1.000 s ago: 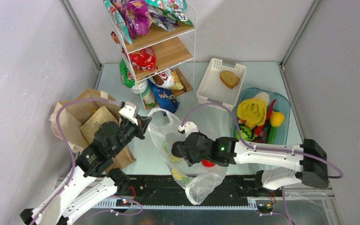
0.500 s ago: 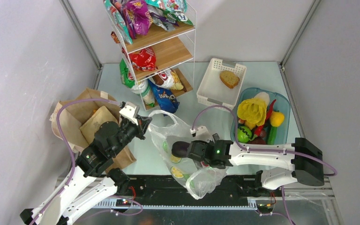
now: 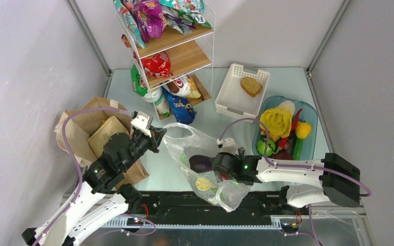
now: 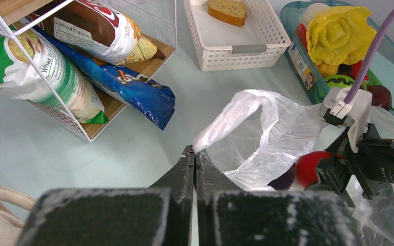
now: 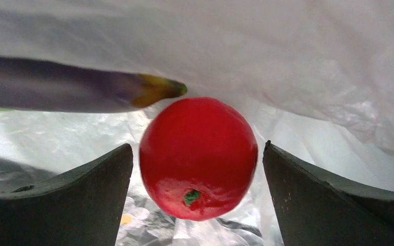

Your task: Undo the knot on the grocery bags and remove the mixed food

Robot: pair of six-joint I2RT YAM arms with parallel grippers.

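Brown paper bag point(image 3: 84, 125): left side of desk point(image 3: 287, 82).
Clear plastic bag point(image 3: 192, 141): mid-desk, handle pinched in closed left claw point(image 4: 194, 156).
Right claw point(image 5: 197, 148): wide, inside the plastic bag.
Purple eggplant point(image 5: 56, 92): inside the bag.
Red tomato point(image 5: 197, 159): between the right fingers, touching neither.

My table point(image 3: 287, 79) is pale green, and plain grey walls point(image 3: 31, 61) close it on three sides, with a metal post point(image 3: 89, 38) in each back corner. A white wire rack point(image 3: 184, 56) with wooden shelves stands at the back. The light is even.
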